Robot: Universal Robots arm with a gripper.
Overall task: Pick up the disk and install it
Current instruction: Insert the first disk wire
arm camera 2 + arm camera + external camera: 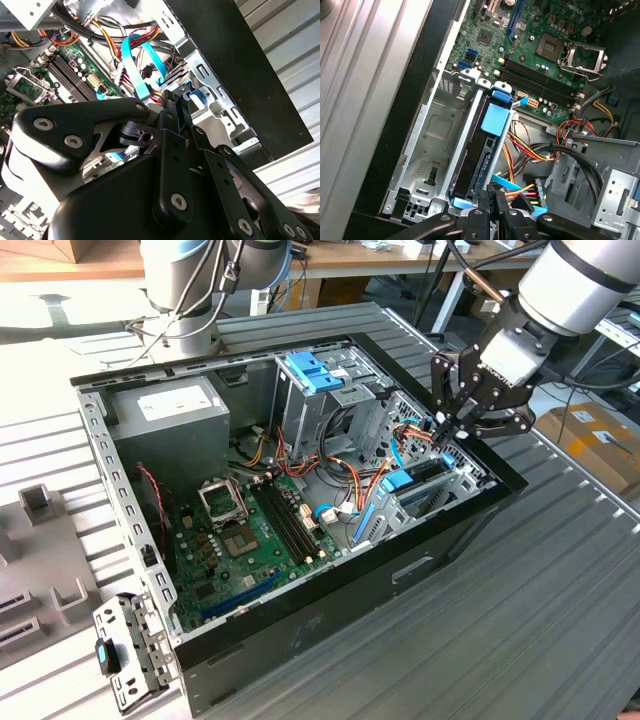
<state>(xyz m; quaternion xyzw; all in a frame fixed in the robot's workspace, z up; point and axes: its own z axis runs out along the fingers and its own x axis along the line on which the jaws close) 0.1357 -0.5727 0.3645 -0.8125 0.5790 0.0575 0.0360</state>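
The disk (472, 165) stands on edge in a slot of the silver drive cage (427, 125), showing its dark side and a blue carrier tab (496, 118) at one end. In the exterior view the disk (428, 470) sits in the cage at the case's right end. My gripper (441, 426) hovers just above that cage with its fingers nearly closed, most likely on something thin. In the first wrist view my gripper (490, 199) is at the disk's near end, by the blue data cable (512, 187). The second wrist view has the gripper (176, 107) over the cage.
The open black computer case (440, 560) lies on a ribbed grey table. Inside are a grey power supply (170, 405), the green motherboard (250, 530), a blue slotted bracket (312, 370) and bundled cables (350, 480). Grey fixtures (40, 502) and a metal bracket (125, 650) lie at the exterior view's left.
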